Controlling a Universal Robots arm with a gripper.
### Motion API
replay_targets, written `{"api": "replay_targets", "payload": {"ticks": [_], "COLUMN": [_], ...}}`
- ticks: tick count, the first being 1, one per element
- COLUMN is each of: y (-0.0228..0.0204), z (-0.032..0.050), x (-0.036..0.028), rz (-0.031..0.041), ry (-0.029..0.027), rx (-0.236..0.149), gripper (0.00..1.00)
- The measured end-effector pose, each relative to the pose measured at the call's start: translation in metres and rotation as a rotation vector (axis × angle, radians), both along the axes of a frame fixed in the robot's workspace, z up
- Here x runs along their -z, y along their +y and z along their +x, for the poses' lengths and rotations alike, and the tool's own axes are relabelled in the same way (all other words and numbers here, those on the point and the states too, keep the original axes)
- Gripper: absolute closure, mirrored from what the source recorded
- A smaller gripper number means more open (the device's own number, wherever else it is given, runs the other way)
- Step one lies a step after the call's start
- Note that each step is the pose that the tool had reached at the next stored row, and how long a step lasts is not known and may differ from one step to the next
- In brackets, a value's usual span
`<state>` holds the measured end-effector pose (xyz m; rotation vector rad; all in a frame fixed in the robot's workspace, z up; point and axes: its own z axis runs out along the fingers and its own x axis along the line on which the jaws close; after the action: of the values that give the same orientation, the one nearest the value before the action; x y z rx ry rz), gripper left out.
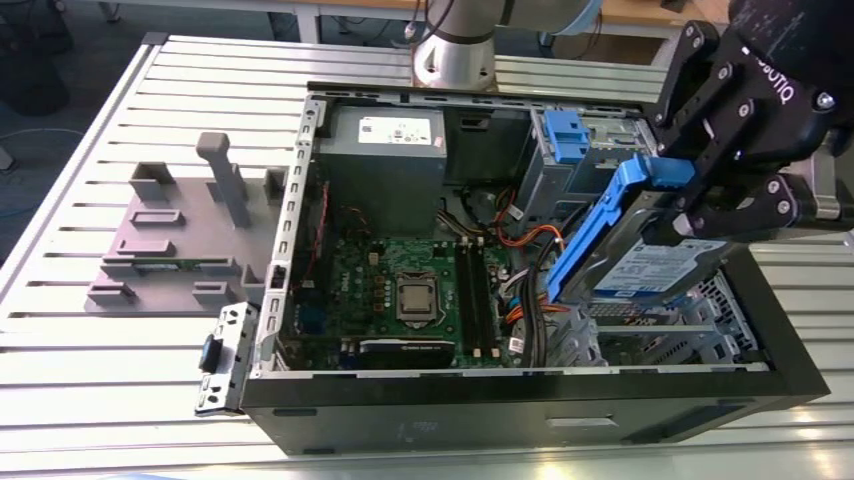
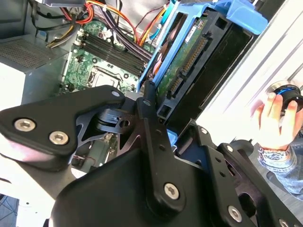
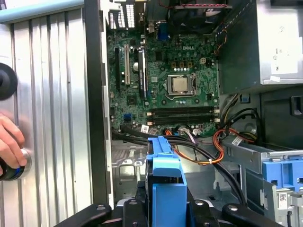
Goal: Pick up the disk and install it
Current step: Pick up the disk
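The disk (image 1: 638, 268), a silver drive with a white-and-blue label in a blue carrier bracket (image 1: 594, 225), hangs tilted above the open computer case (image 1: 534, 395), over its side at the exterior view's right. My black gripper (image 1: 701, 205) is shut on the disk's upper end. In the second wrist view the disk (image 2: 189, 52) shows its connector edge, with my gripper (image 2: 156, 111) clamped on the carrier. In the first wrist view the blue carrier (image 3: 165, 184) stands between my fingers (image 3: 135, 210), above the case floor.
The case holds a green motherboard (image 1: 400, 285), a grey power supply box (image 1: 384, 150), a blue-tabbed drive cage (image 1: 567, 140) and loose cables (image 3: 208, 151). A grey plastic stand (image 1: 187, 235) sits at the exterior view's left. A person's hand (image 2: 272, 118) rests on the slatted table (image 3: 52, 118) beside the case.
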<state>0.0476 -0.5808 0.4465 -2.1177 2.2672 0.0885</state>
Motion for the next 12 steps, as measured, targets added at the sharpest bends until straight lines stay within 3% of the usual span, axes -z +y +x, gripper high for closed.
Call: {"api": "replay_targets", "payload": {"ticks": [7,12], "y": [-0.0072,-0.0089], "z": [0.0003,0.0072], "x": [0.0003,0.0009], "rz": [-0.0001,0.0012], "ry": [0.0,0.0], "rx": [0.0,0.0], "gripper": [0.64,0.64]}}
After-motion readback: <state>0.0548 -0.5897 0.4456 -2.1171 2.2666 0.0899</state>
